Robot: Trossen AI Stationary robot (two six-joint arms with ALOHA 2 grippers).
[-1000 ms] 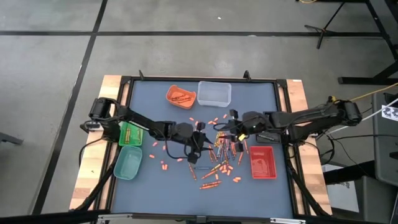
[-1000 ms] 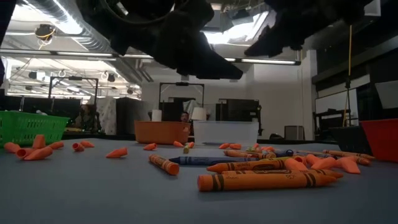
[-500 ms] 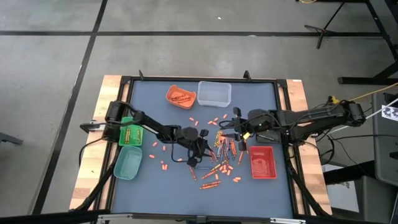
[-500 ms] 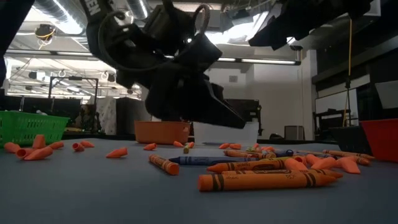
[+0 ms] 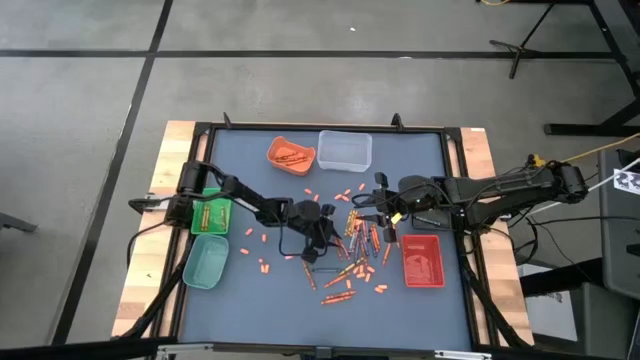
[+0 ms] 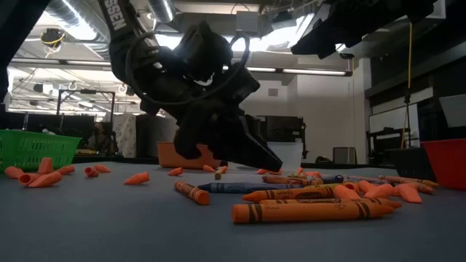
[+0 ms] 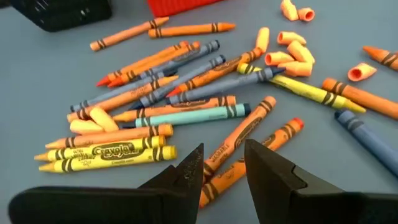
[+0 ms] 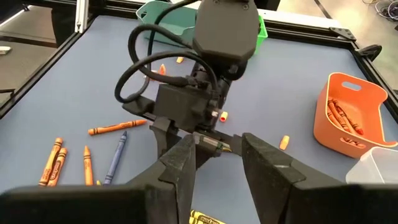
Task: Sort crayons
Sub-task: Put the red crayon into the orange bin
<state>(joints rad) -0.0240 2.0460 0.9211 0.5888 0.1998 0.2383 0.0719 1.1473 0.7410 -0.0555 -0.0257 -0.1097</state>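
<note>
The crayons (image 5: 357,240) lie loose in a heap at the table's middle: orange, yellow, blue-grey and one teal stick (image 7: 186,115). My left gripper (image 7: 222,155) hovers open and tilted down over the heap's near-left side. Two orange crayons (image 7: 239,134) lie on the table under the gap between its fingers. In the low view its fingertips (image 6: 273,164) stand a little above the table. My right gripper (image 8: 214,146) is open and held higher, over the heap's far-right side (image 5: 376,210), with nothing between its fingers.
An orange tray (image 5: 291,154) with crayons and a clear tray (image 5: 345,149) stand at the far edge. A green basket (image 5: 211,214) and a teal tray (image 5: 205,261) stand at the left, a red tray (image 5: 422,260) at the right. Short orange crayon pieces (image 5: 262,265) lie scattered.
My left gripper has come down toward the crayon heap and a little toward the table's right edge, tipping further downward. It has stayed open. The crayons have not moved.
</note>
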